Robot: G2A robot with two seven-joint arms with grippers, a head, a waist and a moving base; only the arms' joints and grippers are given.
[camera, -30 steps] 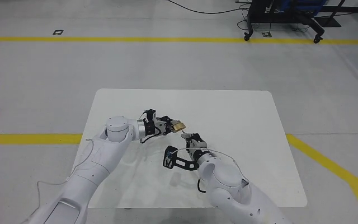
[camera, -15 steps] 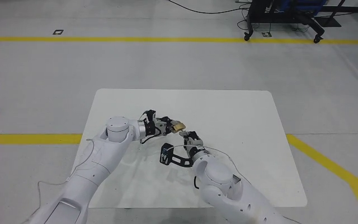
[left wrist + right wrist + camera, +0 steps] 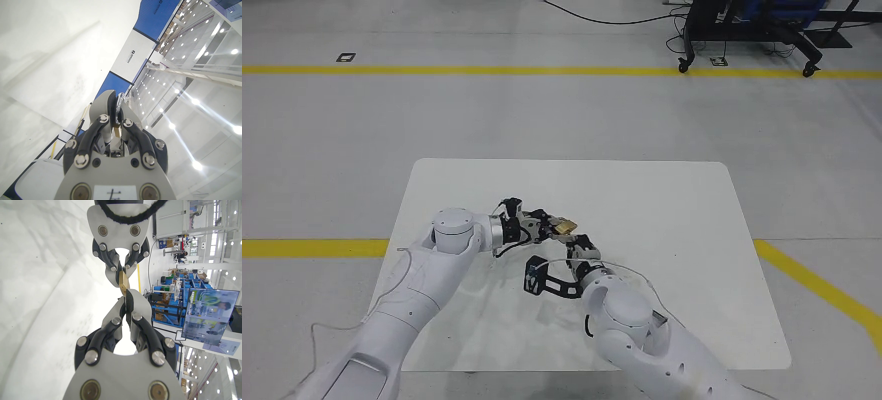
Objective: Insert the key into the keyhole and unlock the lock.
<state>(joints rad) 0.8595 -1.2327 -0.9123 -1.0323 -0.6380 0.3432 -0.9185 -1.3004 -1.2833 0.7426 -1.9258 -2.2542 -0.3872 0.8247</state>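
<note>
While the left gripper (image 3: 116, 103) is clamped on the lock (image 3: 123, 281), you have the brass body held over the table (image 3: 672, 200), near its middle, with its free end turned toward the other arm. Seen from the right wrist, the right gripper (image 3: 127, 298) has its fingers pressed together. Their tips meet that free end of the lock, touching or as good as touching. You cannot make out the key itself. If it is there, it sits hidden between the black pads, so treat that hold as a guess. From the left wrist you get a curved silver piece between the fingertips; whether it is the shackle or a ring, I cannot tell.

By my reading you are at the insertion step. The two grippers are nose to nose, and the blade is either at the mouth of the keyhole or partly in. How deep it sits cannot be judged.

Your next move calls for a straight push along the keyhole's axis, with the left arm holding firm so the lock does not swing. Keep the blade square to the slot, since a small tilt would likely jam it. Only once it is seated should you roll the right wrist to turn the key. Do that gently, because a thin key may slip in the pads.
</note>
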